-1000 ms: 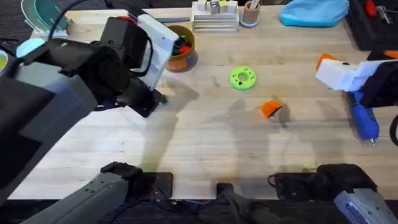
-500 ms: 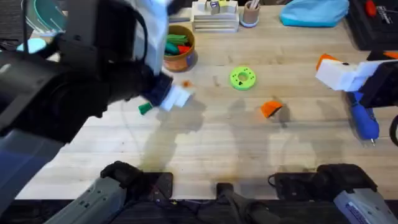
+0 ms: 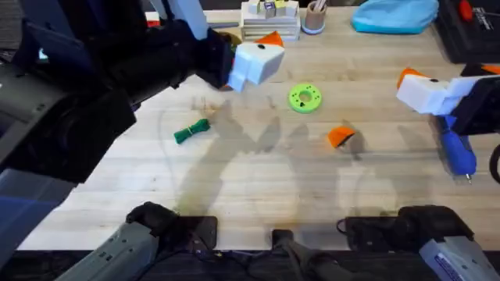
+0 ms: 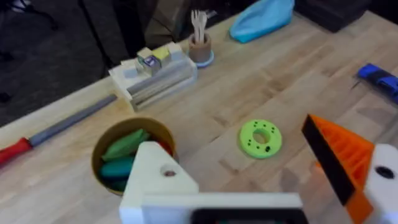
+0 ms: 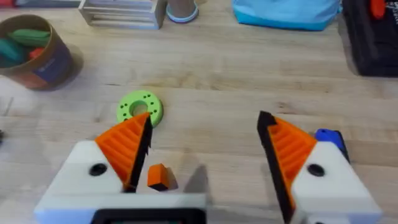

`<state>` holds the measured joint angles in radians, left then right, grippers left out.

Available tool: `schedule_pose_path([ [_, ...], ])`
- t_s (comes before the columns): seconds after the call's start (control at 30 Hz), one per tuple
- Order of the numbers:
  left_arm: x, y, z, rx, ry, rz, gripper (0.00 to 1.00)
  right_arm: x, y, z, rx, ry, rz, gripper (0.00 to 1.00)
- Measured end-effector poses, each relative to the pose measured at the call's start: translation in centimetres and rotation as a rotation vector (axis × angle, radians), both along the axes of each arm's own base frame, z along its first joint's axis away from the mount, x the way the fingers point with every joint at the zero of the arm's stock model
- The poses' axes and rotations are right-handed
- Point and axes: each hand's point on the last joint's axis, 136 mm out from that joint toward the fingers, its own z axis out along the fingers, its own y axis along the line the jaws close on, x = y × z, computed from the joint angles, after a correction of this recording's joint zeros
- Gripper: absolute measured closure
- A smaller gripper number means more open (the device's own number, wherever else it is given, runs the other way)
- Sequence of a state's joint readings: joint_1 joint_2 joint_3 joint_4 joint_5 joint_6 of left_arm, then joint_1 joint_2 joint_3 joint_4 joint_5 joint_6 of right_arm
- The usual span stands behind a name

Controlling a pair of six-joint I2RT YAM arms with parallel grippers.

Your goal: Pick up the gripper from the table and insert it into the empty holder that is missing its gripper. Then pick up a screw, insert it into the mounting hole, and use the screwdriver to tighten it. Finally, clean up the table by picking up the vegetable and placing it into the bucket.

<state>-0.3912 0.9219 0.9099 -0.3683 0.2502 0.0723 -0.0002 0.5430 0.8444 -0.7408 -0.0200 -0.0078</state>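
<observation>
The orange wedge-shaped gripper point(image 3: 340, 137) lies on the table to the right of the middle; it also lies below my right gripper point(image 5: 205, 121) as a small orange piece point(image 5: 158, 176). My right gripper point(image 3: 414, 86) is open, with orange pads on both fingers. My left gripper point(image 3: 262, 53) hovers open and holds nothing above the far middle of the table. One of its fingers is the bare white holder point(image 4: 158, 180) with a pointed top; the other carries an orange pad. The blue screwdriver point(image 3: 459, 152) lies at the right edge. A green vegetable point(image 3: 191, 131) lies left of centre. The bucket point(image 4: 130, 152) holds green and red pieces.
A green disc with holes point(image 3: 305, 97) sits mid-table. A red-handled file point(image 4: 18, 149) lies by the far edge. A white rack point(image 3: 269, 19), a cup point(image 3: 315, 16) and a blue cloth point(image 3: 394, 16) stand along the back. My left arm looms dark over the left side.
My left arm has risen and swung its gripper from the table's left middle to the far centre. The green vegetable now lies in the open where it was. The right arm is still.
</observation>
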Motion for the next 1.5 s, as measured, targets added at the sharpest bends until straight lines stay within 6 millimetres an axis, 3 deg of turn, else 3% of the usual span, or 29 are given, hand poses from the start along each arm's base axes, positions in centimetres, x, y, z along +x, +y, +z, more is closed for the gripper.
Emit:
schedule_pose_path([
  [0.1,-0.7,-0.1,-1.3,0.0,0.071,-0.014,0.008,0.0,0.0,0.0,0.0,0.0,0.0,0.01],
  [0.23,-0.9,-0.4,-1.3,-0.017,0.084,-0.028,0.008,0.0,0.0,0.0,0.0,0.0,0.0,0.01],
  [0.7,0.4,-0.8,2.1,-0.081,-0.065,-0.019,0.008,0.0,0.0,0.0,0.0,0.0,0.0,0.01],
  [0.9,-1.9,-0.1,1.5,-0.122,-0.159,-0.034,0.007,0.0,0.0,0.0,0.0,0.0,0.0,0.01],
  [1.17,-6.6,0.8,-0.7,-0.2,-0.34,-0.075,0.008,0.0,0.0,0.0,0.0,0.0,0.0,0.01],
  [1.5,-8.9,0.8,-5.6,-0.23,-0.388,-0.115,0.008,0.0,0.0,0.0,0.0,0.001,0.0,0.01],
])
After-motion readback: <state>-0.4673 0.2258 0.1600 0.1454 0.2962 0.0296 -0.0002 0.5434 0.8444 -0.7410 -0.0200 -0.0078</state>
